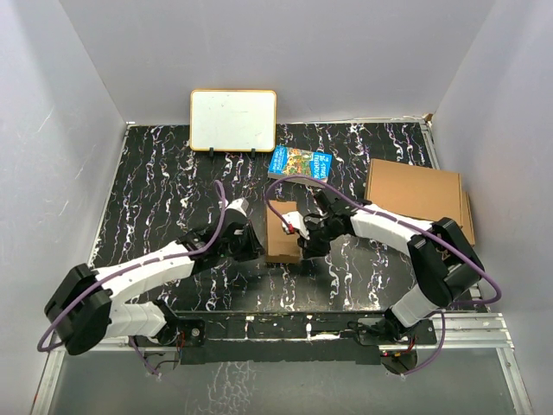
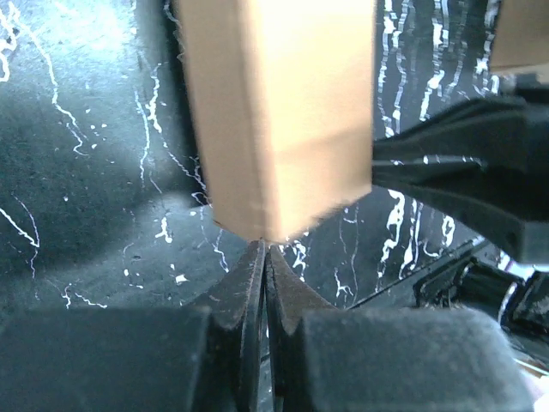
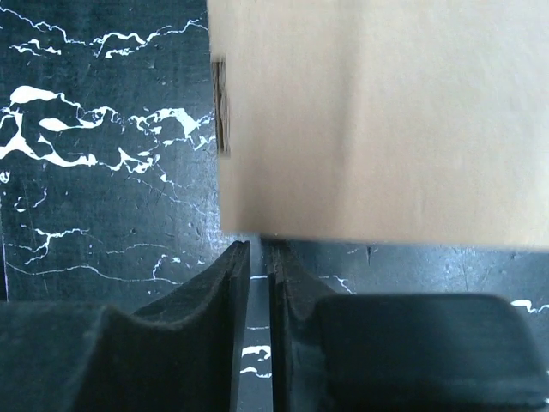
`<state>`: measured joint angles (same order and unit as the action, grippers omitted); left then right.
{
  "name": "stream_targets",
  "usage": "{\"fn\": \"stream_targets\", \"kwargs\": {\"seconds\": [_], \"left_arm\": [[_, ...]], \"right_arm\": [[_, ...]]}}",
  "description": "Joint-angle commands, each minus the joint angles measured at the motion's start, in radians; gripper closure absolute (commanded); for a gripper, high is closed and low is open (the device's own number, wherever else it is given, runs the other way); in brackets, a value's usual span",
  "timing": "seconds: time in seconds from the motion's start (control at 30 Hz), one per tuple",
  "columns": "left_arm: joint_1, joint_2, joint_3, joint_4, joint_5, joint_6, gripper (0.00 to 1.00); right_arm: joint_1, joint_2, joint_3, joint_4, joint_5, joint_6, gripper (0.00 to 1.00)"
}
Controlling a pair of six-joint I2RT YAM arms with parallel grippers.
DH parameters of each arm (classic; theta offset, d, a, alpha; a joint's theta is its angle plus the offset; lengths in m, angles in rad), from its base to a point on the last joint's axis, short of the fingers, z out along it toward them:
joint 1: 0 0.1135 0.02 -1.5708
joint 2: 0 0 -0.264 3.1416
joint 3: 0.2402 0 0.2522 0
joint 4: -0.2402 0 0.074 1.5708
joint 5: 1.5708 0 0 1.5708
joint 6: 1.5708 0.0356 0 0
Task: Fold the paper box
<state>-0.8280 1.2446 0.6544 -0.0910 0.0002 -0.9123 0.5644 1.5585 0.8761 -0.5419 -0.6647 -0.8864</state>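
The paper box (image 1: 281, 232) is located near the middle of the bench (image 1: 173, 190), between the two pincers. It is seen from above as a plain brown rectangle with its long sides running from the near edge toward the back. Whether all flaps are closed cannot be told from the overhead view.

The left pincer (image 1: 257, 246) is positioned at the left side of the box, toward its near end. In the left wrist view the box (image 2: 274, 112) is shown with a flat face and a narrow side wall. The left pincer (image 2: 264, 251) is clenched, with its fingers pressed together and nothing between them. Its tips are placed at the lower corner edge of the box.

The right pincer (image 1: 302, 246) is positioned at the right side of the box. In the right wrist view the right pincer (image 3: 256, 249) is parted by a narrow slit, and nothing is gripped. Its tips are placed just under the edge of the box (image 3: 377, 120).

Behind the box, a blue book (image 1: 300, 163) is laid on the bench. A whiteboard (image 1: 233, 119) is propped at the back edge. Larger flat cardboard boxes (image 1: 415, 192) are stacked at the right.
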Motion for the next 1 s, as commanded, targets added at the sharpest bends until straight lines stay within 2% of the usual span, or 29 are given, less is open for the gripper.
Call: {"fn": "stream_targets", "kwargs": {"seconds": [0.0,0.27,0.53,0.7,0.83,0.9,0.93,0.97], "left_arm": [[0.001,-0.084,-0.028,-0.055,0.021,0.08,0.99],[0.004,-0.08,-0.042,-0.094,0.004,0.25,1.0],[0.003,-0.113,-0.167,0.226,0.135,0.709,1.0],[0.004,-0.144,-0.264,0.412,0.093,0.852,1.0],[0.004,-0.189,-0.347,0.501,0.062,0.828,0.97],[0.005,-0.215,-0.373,0.512,0.035,0.76,0.87],[0.006,-0.233,-0.382,0.502,0.002,0.691,0.8],[0.007,-0.257,-0.38,0.462,-0.046,0.593,0.68]], "right_arm": [[-0.051,-0.045,0.034,-0.02,-0.087,-0.051,0.79],[-0.053,-0.039,-0.002,0.01,-0.12,-0.079,0.79],[-0.046,-0.054,-0.041,0.088,-0.153,-0.063,0.8],[-0.046,-0.066,-0.059,0.106,-0.157,-0.088,0.79],[-0.046,-0.069,-0.065,0.12,-0.165,-0.094,0.78],[-0.046,-0.066,-0.063,0.12,-0.167,-0.093,0.77],[-0.046,-0.066,-0.063,0.12,-0.169,-0.093,0.77],[-0.046,-0.066,-0.063,0.12,-0.172,-0.093,0.77]]}}
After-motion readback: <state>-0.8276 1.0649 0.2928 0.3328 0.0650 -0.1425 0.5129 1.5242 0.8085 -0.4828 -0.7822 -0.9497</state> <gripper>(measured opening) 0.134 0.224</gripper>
